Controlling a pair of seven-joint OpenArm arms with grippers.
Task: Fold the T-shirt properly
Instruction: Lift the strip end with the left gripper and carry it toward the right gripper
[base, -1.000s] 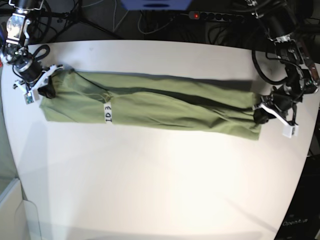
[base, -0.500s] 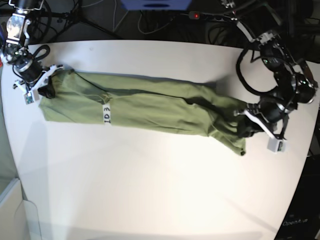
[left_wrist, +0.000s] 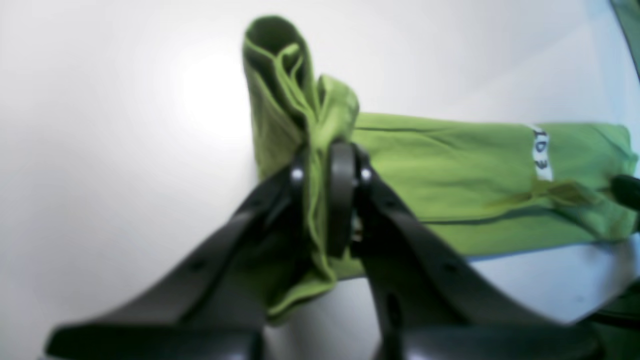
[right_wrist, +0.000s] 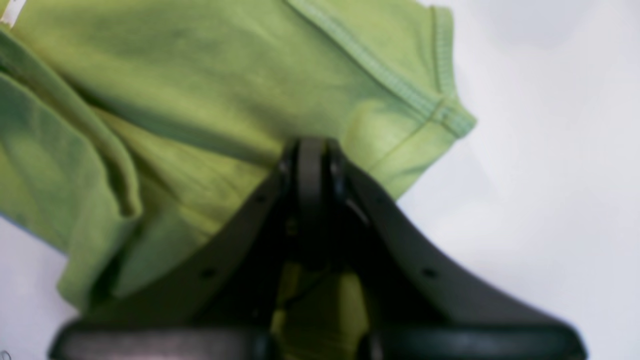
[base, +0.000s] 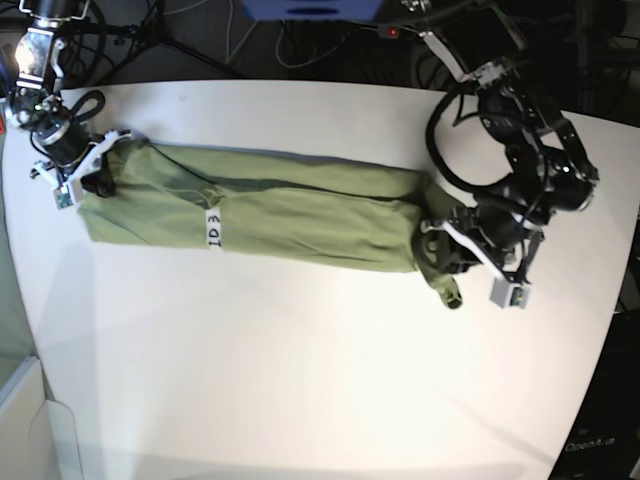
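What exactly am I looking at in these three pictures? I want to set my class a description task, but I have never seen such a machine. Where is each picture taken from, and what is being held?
This is a robot with two arms working at a white table. One picture looks down from above; the other two come from cameras mounted on each arm's wrist, so the black prongs in them are the grippers' own fingers. On the table lies a green T-shirt, folded into a long strip, with a small white label. The right gripper pinches one end of the strip. The left gripper pinches the other end, lifted and bunched. Both are shut on the cloth, as the wrist views show.
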